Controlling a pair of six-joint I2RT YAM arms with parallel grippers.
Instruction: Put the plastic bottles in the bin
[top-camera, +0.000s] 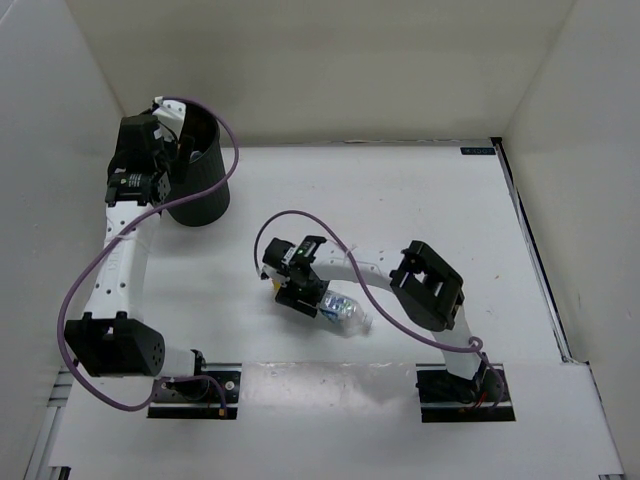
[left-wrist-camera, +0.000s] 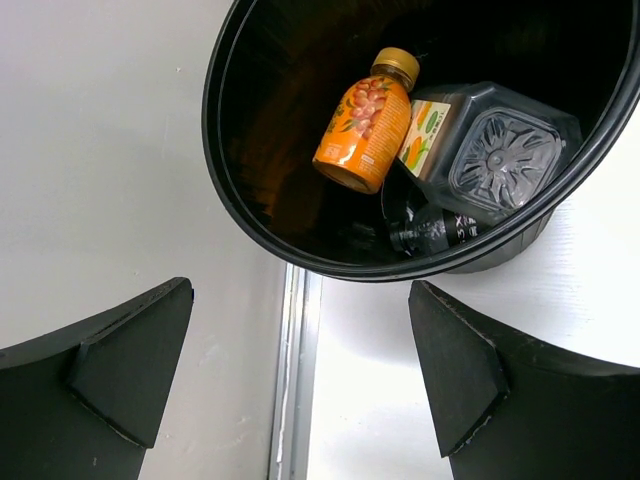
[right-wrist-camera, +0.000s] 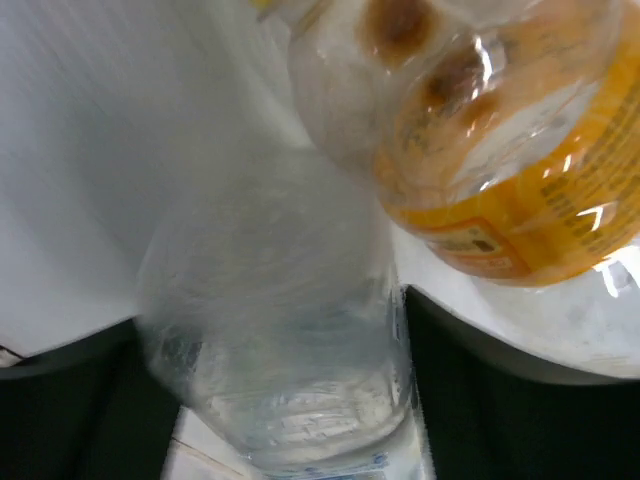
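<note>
The bin (top-camera: 205, 195) stands on the table (top-camera: 430, 200) near its far left corner; the left gripper (left-wrist-camera: 300, 300) hangs over the bin's mouth, fingers wide apart. Inside, the first bottle (left-wrist-camera: 362, 125) leans on the wall; the second bottle (left-wrist-camera: 490, 150) touches its right side; the third bottle (left-wrist-camera: 435, 232) lies under both (as the left wrist sees them). The right gripper (top-camera: 298, 292) sits near the table's middle, toward the near edge; the fourth bottle (top-camera: 345, 313) lies on the table between its fingers, touching both, stretching toward the near right corner; the fifth bottle (right-wrist-camera: 500, 170) lies just beyond the fourth.
</note>
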